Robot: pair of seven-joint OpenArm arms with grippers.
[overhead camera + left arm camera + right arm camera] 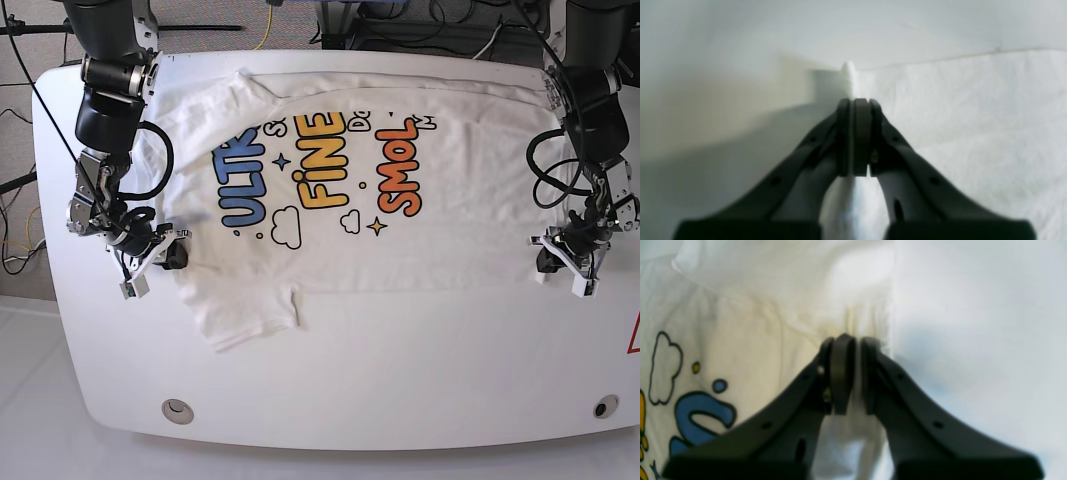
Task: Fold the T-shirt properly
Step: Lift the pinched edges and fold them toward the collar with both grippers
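We see the T-shirt [360, 190] lying print-up across the white table [400, 370], its blue, yellow and orange-red lettering facing the camera, 1 sleeve sticking out flat near the front edge. The left gripper [857, 100] sits at the shirt's edge on the base view's right, its jaws pressed together on a pinched ridge of white cloth. The right gripper [853, 340] sits at the opposite edge; a narrow gap separates its jaws, with shirt cloth in that gap.
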